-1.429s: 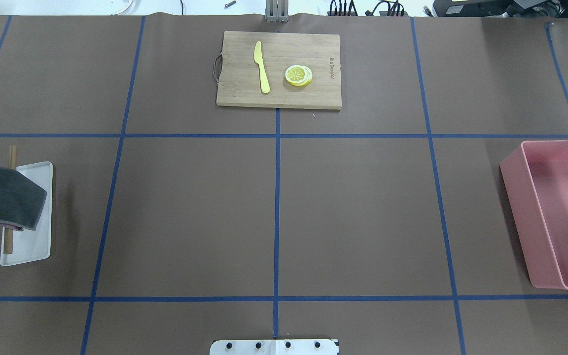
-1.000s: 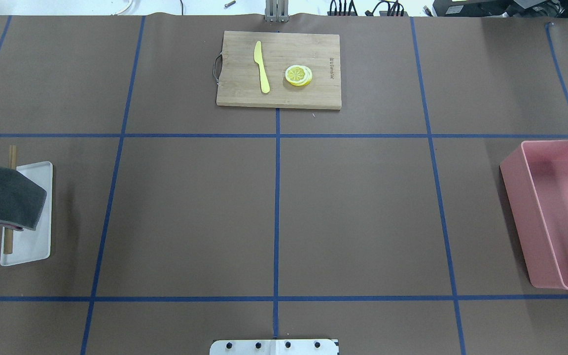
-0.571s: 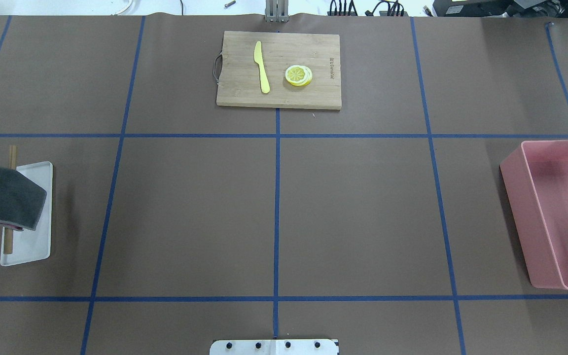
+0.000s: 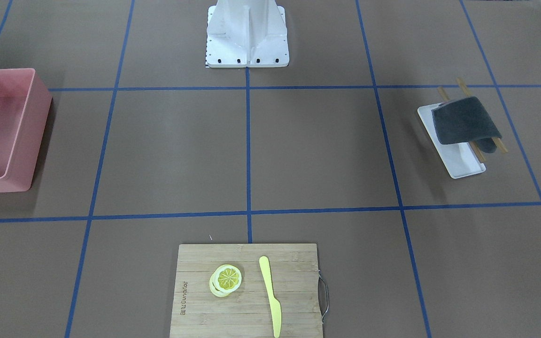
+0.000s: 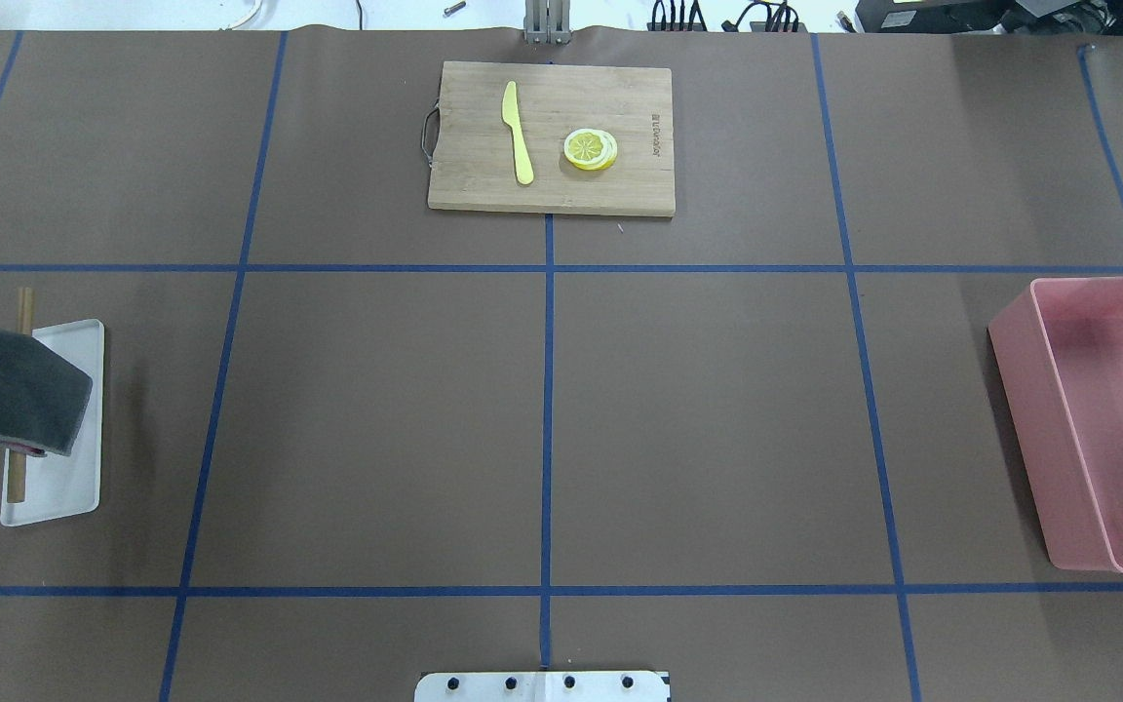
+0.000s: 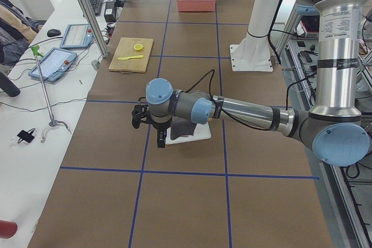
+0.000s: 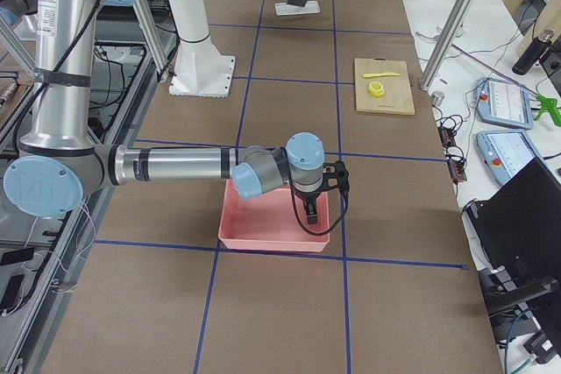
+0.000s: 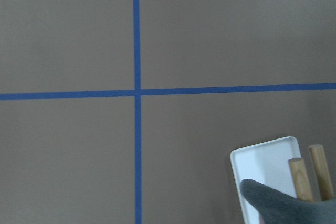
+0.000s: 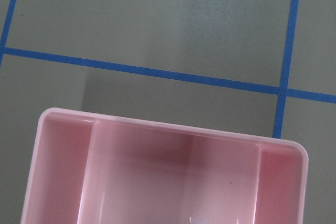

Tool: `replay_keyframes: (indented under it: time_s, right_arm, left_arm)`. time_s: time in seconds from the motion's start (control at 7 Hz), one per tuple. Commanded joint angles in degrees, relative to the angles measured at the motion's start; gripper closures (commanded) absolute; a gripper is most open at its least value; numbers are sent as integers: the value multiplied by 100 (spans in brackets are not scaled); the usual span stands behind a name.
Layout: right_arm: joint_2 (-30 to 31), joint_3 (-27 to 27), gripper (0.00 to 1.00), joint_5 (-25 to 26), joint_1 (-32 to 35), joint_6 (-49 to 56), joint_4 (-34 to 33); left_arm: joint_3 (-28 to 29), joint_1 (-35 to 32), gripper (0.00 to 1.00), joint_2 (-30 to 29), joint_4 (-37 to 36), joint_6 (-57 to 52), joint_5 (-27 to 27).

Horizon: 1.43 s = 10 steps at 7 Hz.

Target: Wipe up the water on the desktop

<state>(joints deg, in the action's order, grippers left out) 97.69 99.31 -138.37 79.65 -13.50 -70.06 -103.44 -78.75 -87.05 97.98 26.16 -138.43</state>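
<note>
The base (image 5: 542, 685) sits at the near edge in the middle. From it the brown desktop (image 5: 376, 419) spreads left, right and far under everything else, crossed by blue tape (image 5: 546, 429) in large squares.

At mid depth on the far left, a white tray (image 5: 64, 487) lies flat on the desktop. Two wooden sticks (image 5: 18, 478) run over it, and a grey cloth (image 5: 11, 385) is draped across them. The left gripper (image 6: 161, 142) hangs above the desktop close to this tray, fingers pointing down. Only the side view shows it clearly, so I cannot tell whether its fingers are spread or pressed together. The left wrist view looks down on a tape crossing, with a corner of the tray, the stick ends and the cloth edge at its lower right.

At the same depth on the far right stands a pink bin (image 5: 1020, 419). The right gripper (image 7: 311, 210) hangs over it, and I cannot tell its state either.

Farthest off, in the middle and on the centre tape line, lies a bamboo board (image 5: 552, 190) with its metal handle to the left. On it a yellow knife (image 5: 519, 132) lies left of the lemon (image 5: 591, 149) slices, apart from them.
</note>
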Motion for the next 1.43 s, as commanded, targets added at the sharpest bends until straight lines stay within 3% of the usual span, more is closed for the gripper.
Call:
replay_keyframes:
  time_s: [0.0, 0.29, 0.57, 0.86, 1.0, 1.29]
  right_arm:
    - [-4, 53, 0, -190, -2, 22, 10]
    - [-13, 27, 0, -199, -99, -4, 1]
    - [-100, -17, 0, -182, -221, 5, 1]
    - [-101, -17, 0, -191, -222, -4, 1]
    - [-101, -17, 0, -191, -231, -4, 1]
    - [-92, -17, 0, -191, -222, 5, 1]
  left_arm:
    - [-62, 892, 2, 22, 728, 1834, 26]
    - [-53, 1280, 6, 135, 784, 1980, 27]
    - [-105, 1380, 26, 284, 784, 1971, -17]
    - [-351, 1380, 34, 487, 784, 1980, -26]
    - [-378, 1371, 45, 522, 792, 1980, -43]
    - [-396, 1371, 80, 523, 792, 1980, -192]
